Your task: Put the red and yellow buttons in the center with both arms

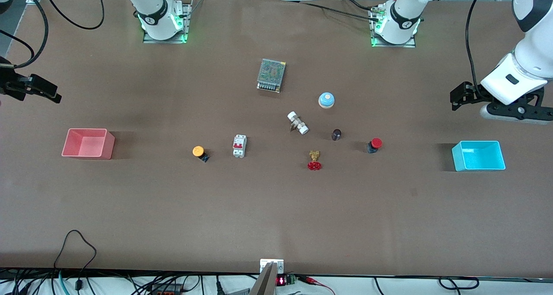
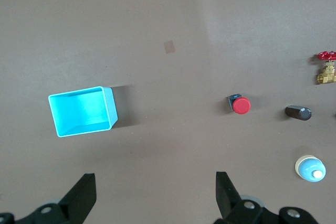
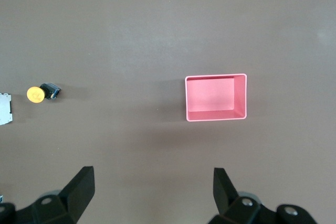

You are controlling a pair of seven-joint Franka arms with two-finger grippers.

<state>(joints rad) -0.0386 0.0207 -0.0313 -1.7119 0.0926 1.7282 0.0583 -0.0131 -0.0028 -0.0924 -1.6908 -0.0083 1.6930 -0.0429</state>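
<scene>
Front view: red button (image 1: 374,144) and yellow button (image 1: 199,151) lie apart on counter (image 1: 129,208); left gripper (image 2: 155,198) and right gripper (image 3: 152,195) hover spread, holding nothing

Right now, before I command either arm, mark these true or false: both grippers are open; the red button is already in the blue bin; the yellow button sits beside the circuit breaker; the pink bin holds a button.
1. Both grippers are open. True: the left gripper and right gripper both show fingers apart, holding nothing.
2. The red button is in the blue bin. False: it lies on the table, apart from the bin.
3. The yellow button sits beside the circuit breaker. True.
4. The pink bin holds a button. False: nothing shows inside it.
</scene>
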